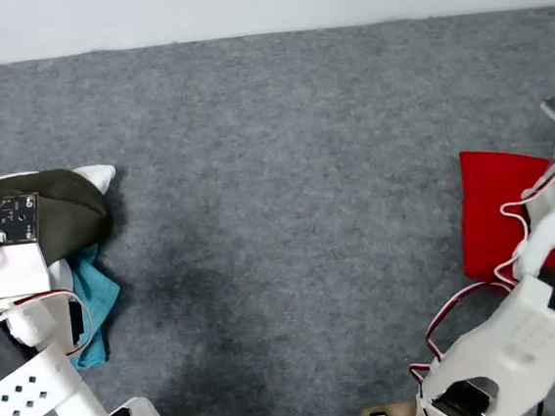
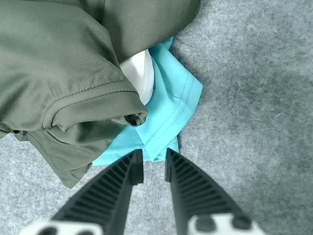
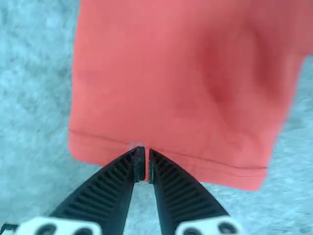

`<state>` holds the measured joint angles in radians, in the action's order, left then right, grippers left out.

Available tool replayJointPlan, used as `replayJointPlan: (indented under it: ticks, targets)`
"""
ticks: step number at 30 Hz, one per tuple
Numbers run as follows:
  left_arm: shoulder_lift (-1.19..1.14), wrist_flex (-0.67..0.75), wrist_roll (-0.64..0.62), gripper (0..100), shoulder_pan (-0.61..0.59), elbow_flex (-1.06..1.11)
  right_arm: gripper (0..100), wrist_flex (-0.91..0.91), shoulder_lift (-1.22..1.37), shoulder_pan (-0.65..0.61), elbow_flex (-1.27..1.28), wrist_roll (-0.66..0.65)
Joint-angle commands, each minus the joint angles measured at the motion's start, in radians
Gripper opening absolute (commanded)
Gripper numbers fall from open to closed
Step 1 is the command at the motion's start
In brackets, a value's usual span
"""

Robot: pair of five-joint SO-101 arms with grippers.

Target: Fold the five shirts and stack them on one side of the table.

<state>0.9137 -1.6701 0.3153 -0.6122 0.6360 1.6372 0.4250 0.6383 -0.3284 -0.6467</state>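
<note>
At the table's left edge lies a heap of shirts: an olive green shirt (image 1: 73,206) (image 2: 58,73) on top, a white shirt (image 1: 97,174) (image 2: 141,73) peeking out, a teal shirt (image 1: 97,296) (image 2: 172,107) underneath. My left gripper (image 2: 150,164) stands slightly open just above the teal shirt's hem, with grey table showing between the fingers. A folded red shirt (image 1: 492,209) (image 3: 186,83) lies at the right edge. My right gripper (image 3: 145,157) is shut on the red shirt's hem, which puckers at the tips.
The grey felt-like table cover (image 1: 284,168) stretches wide and bare between the two piles. A white wall strip (image 1: 258,3) runs along the far edge. Both arm bases stand at the near edge.
</note>
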Motion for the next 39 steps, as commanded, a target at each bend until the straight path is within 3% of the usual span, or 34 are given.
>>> replayJointPlan:
  ticks: [1, 6, 15, 23, 26, 32, 39]
  targets:
    - [0.015, -0.005, -0.008, 8, -0.002, -0.005, 0.9, -0.051, 0.059, 0.027, 0.006, 0.009]
    - [0.015, -0.005, -0.005, 8, 0.002, -0.005, 0.9, -0.007, 0.163, 0.019, 0.0, 0.009]
    - [0.015, 0.0, -0.003, 8, 0.003, -0.005, 0.9, 0.111, -0.05, 0.022, -0.031, 0.009]
    - [0.015, -0.003, -0.003, 8, 0.003, -0.004, 0.9, -0.07, 0.079, 0.019, 0.133, 0.015]
    - [0.015, 0.003, -0.005, 8, 0.006, 0.024, 0.9, -0.062, 0.104, 0.015, 0.138, 0.017]
    - [0.015, 0.006, -0.003, 8, 0.005, 0.068, 0.9, 0.048, -0.119, 0.015, 0.138, 0.018]
    - [0.005, 0.146, -0.003, 9, 0.003, 0.077, 0.9, 0.157, -0.435, 0.016, 0.163, 0.017]
